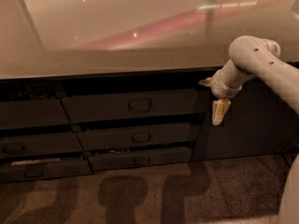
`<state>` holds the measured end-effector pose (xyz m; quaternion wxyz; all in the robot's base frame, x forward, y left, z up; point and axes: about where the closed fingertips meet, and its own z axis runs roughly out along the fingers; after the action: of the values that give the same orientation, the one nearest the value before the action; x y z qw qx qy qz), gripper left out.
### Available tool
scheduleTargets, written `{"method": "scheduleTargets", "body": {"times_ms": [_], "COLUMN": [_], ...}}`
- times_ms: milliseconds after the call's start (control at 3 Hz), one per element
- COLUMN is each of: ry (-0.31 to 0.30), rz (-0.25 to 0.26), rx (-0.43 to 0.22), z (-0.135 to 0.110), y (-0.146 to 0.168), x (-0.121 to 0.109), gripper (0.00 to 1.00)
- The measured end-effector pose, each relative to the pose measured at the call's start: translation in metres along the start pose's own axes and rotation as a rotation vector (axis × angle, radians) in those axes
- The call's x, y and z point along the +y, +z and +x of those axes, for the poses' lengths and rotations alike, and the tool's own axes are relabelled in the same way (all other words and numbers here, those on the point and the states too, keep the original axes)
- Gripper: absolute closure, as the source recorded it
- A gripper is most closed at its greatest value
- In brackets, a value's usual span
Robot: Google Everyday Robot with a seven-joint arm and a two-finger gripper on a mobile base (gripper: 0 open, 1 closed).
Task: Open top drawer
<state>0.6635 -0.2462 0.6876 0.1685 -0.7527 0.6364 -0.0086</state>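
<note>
The gripper (214, 98) hangs right of centre in the frame, just beside the right end of the top drawer (135, 105); whether they touch cannot be told. The arm (261, 59) runs off the right edge. The left drawers (28, 115) are cut by the left edge, and the gap above them is too dark to read.

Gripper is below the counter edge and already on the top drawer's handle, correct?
Not on the handle. The camera view shows the gripper below the counter edge but off to the right of the top drawer, clear of its handle.
</note>
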Motion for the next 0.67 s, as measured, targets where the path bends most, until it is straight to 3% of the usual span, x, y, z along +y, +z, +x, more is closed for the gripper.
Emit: {"method": "scheduleTargets", "body": {"times_ms": [333, 667], "ry": [0.038, 0.048], "rz": [-0.041, -0.052], "rx": [0.023, 0.024], "z": [0.0082, 0.0119], "y": [0.0269, 0.0326], "x": [-0.0228, -0.0209], "gripper": [0.0, 0.0]}}
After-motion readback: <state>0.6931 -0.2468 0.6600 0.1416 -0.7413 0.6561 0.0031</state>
